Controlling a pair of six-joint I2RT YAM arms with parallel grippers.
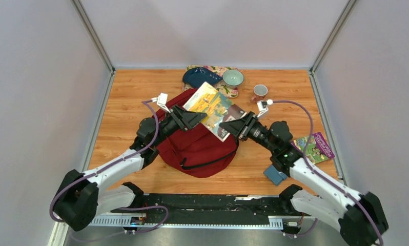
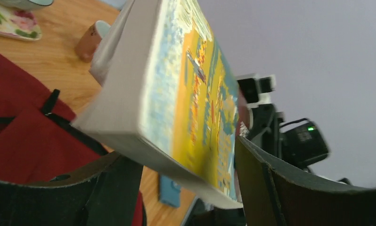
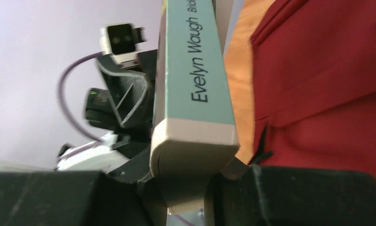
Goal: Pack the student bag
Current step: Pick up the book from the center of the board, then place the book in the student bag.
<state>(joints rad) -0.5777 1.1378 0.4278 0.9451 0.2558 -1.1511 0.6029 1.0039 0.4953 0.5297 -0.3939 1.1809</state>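
- Wooden orange-brown table (image 1: 125, 102) spans the enclosure floor.
- Dark red fabric student bag (image 1: 205, 148) with black straps lies at its middle, between the arms.
- Yellow-and-blue paperback book (image 1: 211, 105) hangs tilted above the bag's far end.
- Right gripper (image 1: 233, 126) pinches the book's spine end.
- Left gripper (image 1: 192, 119) stands spread, fingers either side of the book.

Dark red fabric backpack (image 1: 197, 148); thick paperback book (image 1: 211, 104) with yellow-and-blue painted cover, teal spine with black lettering.

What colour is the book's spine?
Teal, black lettering; the book shows best in right wrist view.
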